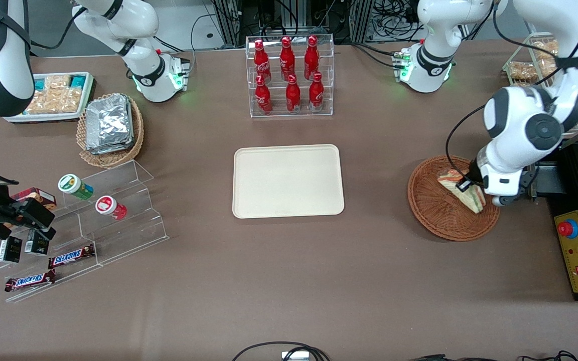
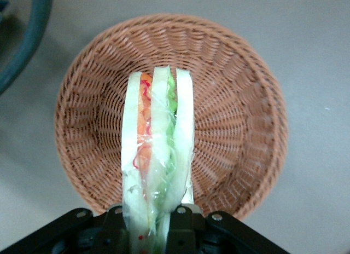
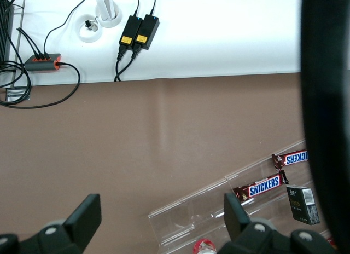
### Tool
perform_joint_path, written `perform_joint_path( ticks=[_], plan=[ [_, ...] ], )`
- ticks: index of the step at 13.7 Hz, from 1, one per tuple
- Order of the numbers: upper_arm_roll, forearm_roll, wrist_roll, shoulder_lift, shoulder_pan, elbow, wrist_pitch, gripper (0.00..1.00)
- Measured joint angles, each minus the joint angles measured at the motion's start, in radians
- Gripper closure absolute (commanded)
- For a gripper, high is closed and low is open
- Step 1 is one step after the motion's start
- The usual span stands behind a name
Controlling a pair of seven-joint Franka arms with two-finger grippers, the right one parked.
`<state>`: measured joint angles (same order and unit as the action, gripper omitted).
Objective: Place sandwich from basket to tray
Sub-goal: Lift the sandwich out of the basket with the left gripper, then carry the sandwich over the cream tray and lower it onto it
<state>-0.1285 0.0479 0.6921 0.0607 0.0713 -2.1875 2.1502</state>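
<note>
The sandwich [image 1: 462, 193] [image 2: 158, 139], a clear-wrapped wedge of white bread with orange, red and green filling, stands on edge over the round reddish-brown wicker basket [image 1: 434, 213] [image 2: 235, 128]. My left gripper [image 1: 470, 188] [image 2: 156, 232] is shut on the sandwich, one black finger on each bread face. I cannot tell whether the sandwich still touches the basket floor. The cream-beige tray [image 1: 288, 180] lies bare at the table's middle, toward the parked arm's end from the basket.
A clear rack of red bottles [image 1: 290, 75] stands farther from the front camera than the tray. A tan basket of foil packs [image 1: 110, 128], a white snack tray [image 1: 53, 98] and acrylic steps [image 1: 93, 220] with Snickers bars sit toward the parked arm's end. A yellow control box [image 1: 577, 258] lies beside the basket.
</note>
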Motion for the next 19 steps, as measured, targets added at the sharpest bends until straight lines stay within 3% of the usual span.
perform_joint_path(
  ticks=[6,12,19],
  plan=[
    [-0.159,0.002,-0.106,0.002,-0.022,0.107,-0.081,1.00],
    [-0.359,0.103,-0.109,0.037,-0.077,0.133,-0.081,1.00],
    [-0.371,0.124,-0.061,0.225,-0.291,0.262,-0.076,1.00]
  ],
)
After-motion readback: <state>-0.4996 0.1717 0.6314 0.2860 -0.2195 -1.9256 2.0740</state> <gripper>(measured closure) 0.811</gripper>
